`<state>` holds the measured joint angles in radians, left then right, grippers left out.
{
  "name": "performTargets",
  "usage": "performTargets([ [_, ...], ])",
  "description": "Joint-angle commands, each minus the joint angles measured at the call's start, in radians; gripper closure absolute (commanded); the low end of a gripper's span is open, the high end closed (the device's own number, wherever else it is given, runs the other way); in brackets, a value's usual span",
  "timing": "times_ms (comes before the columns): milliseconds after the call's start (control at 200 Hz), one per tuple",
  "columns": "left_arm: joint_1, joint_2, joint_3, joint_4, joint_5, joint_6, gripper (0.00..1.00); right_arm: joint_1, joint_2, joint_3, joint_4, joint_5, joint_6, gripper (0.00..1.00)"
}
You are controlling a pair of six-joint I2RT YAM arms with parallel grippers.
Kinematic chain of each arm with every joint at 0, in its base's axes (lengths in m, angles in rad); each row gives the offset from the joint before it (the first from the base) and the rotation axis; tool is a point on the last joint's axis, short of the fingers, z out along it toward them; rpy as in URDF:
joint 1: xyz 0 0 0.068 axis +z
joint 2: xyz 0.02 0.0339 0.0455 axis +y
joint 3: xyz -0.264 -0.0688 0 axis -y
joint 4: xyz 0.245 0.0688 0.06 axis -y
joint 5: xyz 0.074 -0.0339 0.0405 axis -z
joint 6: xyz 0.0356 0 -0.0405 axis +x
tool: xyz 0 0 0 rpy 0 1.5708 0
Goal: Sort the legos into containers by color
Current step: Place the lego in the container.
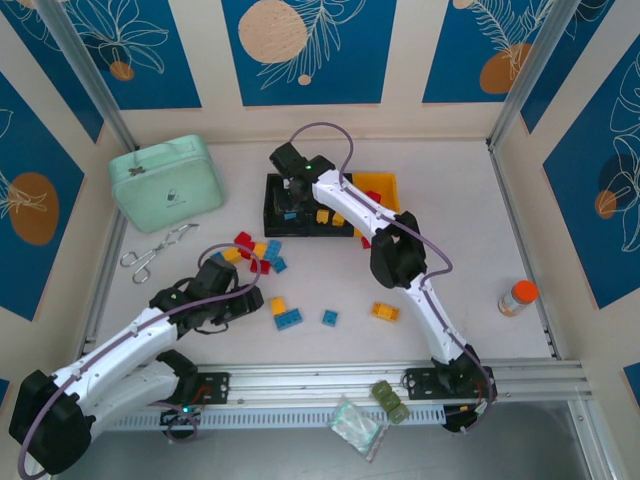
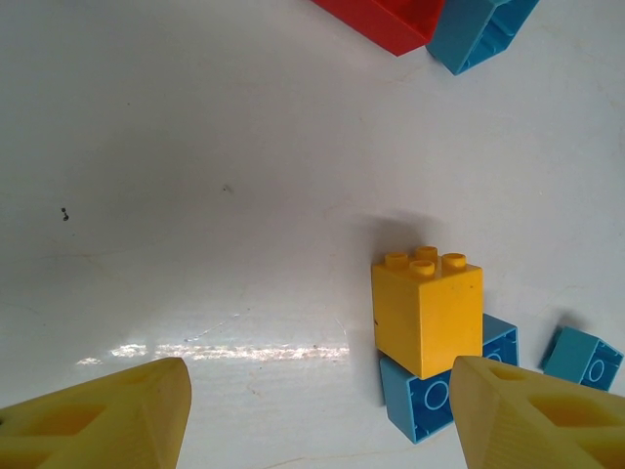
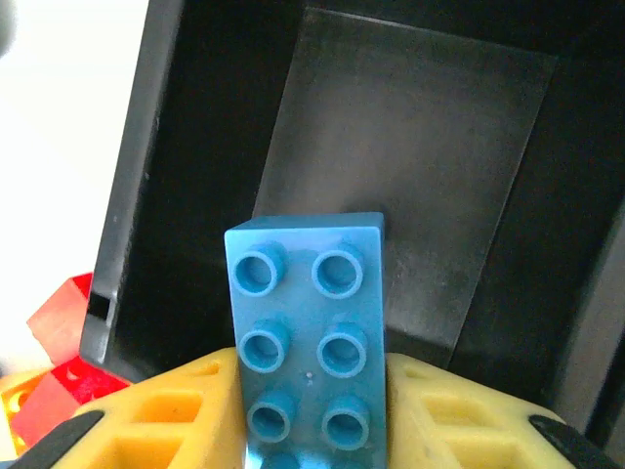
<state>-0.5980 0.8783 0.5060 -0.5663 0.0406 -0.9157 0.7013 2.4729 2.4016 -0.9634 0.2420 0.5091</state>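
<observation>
My right gripper [image 3: 311, 391] is shut on a long blue lego [image 3: 307, 332], studs facing the camera, held over the left black container [image 3: 410, 166]. From above, that gripper [image 1: 292, 198] hangs over the left black bin [image 1: 275, 222]. The middle black bin [image 1: 330, 218] holds yellow bricks, and the orange-yellow bin [image 1: 382, 186] lies to its right. My left gripper [image 2: 322, 420] is open above bare table, its right finger [image 2: 537, 415] near a yellow lego [image 2: 427, 308] that overlaps a blue one [image 2: 430, 401]. Loose legos [image 1: 260, 252] lie scattered mid-table.
A mint-green case [image 1: 165, 180] stands at the back left, with metal tongs [image 1: 155, 250] in front of it. An orange-capped bottle [image 1: 517, 297] is at the right. An olive-green lump [image 1: 390, 400] and a plastic bag [image 1: 355, 425] lie on the near rail.
</observation>
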Motion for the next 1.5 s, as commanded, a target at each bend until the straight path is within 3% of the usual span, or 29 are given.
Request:
performTargets([
  [0,-0.009,-0.007,0.013,-0.004,0.005,0.014,0.3,-0.003,0.041,0.097,-0.078,0.016,0.013,0.63],
  [215,-0.009,-0.005,0.009,-0.003,0.007,0.014,0.3,-0.005,0.054,0.137,-0.093,0.034,0.014,0.49],
  [455,-0.009,-0.003,0.026,-0.008,0.005,0.02,0.3,0.014,-0.03,0.081,-0.074,0.068,-0.004,0.48],
  [870,-0.019,0.05,0.078,-0.017,0.052,0.051,0.33,0.046,-0.6,-0.678,0.236,0.056,0.021,0.48],
  [1161,-0.124,0.188,0.148,0.003,0.001,0.025,0.33,0.03,-1.025,-1.254,0.392,-0.042,0.079,0.45],
  [1341,-0.194,0.31,0.207,-0.009,-0.052,0.0,0.29,0.025,-1.229,-1.479,0.401,-0.048,0.139,0.44],
  [1496,-0.23,0.413,0.253,-0.005,-0.093,-0.011,0.27,0.01,-1.313,-1.584,0.421,-0.065,0.187,0.43],
])
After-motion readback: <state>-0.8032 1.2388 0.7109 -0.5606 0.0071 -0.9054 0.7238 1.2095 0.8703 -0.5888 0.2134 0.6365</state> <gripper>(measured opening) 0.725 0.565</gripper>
